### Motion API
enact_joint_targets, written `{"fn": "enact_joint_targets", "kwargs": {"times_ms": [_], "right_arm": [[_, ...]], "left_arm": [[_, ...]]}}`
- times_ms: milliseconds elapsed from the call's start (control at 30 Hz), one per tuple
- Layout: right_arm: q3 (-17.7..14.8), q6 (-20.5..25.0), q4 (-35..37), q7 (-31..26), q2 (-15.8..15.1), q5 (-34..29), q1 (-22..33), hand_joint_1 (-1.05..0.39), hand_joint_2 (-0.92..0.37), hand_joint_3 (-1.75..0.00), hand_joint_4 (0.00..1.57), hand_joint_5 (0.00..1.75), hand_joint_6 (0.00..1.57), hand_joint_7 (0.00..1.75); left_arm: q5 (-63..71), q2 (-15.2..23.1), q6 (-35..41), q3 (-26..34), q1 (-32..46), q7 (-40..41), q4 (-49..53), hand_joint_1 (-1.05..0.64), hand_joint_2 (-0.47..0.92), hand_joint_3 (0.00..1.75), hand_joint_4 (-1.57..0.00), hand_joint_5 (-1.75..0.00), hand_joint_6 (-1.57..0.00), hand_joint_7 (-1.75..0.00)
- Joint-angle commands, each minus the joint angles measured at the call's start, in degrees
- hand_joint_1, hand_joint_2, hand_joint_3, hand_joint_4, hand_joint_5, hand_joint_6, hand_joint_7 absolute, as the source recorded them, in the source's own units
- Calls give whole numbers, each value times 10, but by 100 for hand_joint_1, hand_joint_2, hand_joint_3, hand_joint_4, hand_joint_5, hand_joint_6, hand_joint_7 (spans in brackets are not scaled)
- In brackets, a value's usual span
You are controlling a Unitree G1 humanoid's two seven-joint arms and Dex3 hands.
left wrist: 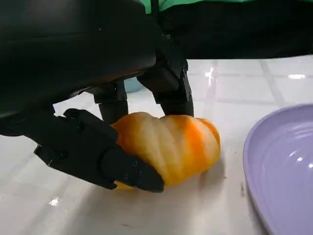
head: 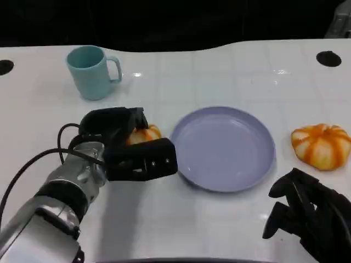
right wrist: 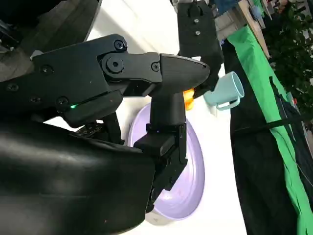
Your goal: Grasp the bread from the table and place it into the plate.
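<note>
An orange, ridged bread lies on the white table just left of the lilac plate. My left hand wraps around it from the near left. In the left wrist view the bread sits on the table with the thumb pressed on its near side and fingers on its far side; the plate's rim is a short gap away. My right hand hovers over the table's near right, holding nothing, fingers loosely apart; it fills the right wrist view above the plate.
A second orange, pumpkin-shaped bun lies right of the plate. A teal mug stands at the back left, also seen as a mug in the right wrist view. Black holes mark the table's far corners.
</note>
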Motion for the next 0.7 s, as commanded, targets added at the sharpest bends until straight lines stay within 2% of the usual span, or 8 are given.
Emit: {"fn": "enact_joint_targets", "kwargs": {"times_ms": [33, 100, 133, 300, 433, 500, 600, 700], "right_arm": [[-8, 0, -5, 1, -9, 3, -1, -45, -92, -45, 62, 175, 49, 160], [-9, 1, -4, 1, -8, 5, -2, -44, -92, -45, 63, 175, 49, 160], [-10, 1, -3, 1, -7, 6, -2, -43, -92, -45, 63, 175, 50, 159], [-9, 3, -3, -1, -7, 5, -3, -44, -92, -45, 63, 175, 50, 159], [-9, 3, -3, -1, -7, 5, -2, -44, -92, -45, 63, 175, 50, 160], [-9, 3, -3, -1, -7, 5, -2, -44, -92, -45, 63, 175, 50, 159], [-9, 3, -3, -1, -7, 5, -2, -44, -92, -45, 63, 175, 50, 159], [-7, 0, -2, 1, -8, 2, -2, -44, -92, -45, 63, 175, 50, 160]], "left_arm": [[-29, -1, -1, 30, -5, 21, -24, -20, 92, 33, -82, -175, -72, -109], [-39, -3, -2, 39, -8, 23, -36, -18, 92, 31, -83, -175, -72, -101], [-44, -4, -7, 44, -11, 23, -44, -17, 91, 35, -86, -175, -64, -143], [-56, -8, -25, 55, -19, 23, -66, -15, 73, 67, -89, -175, -66, -162], [-57, -26, -6, 57, -35, 17, -80, -18, 68, 75, -90, -175, -71, -125], [-55, -32, 1, 57, -40, 18, -84, -20, 74, 58, -90, -175, -84, -84], [-55, -33, 4, 57, -41, 18, -86, -21, 76, 53, -90, -175, -89, -72], [-52, -52, 2, 48, -60, -9, -96, -21, 73, 61, -91, -175, -80, -130]]}}
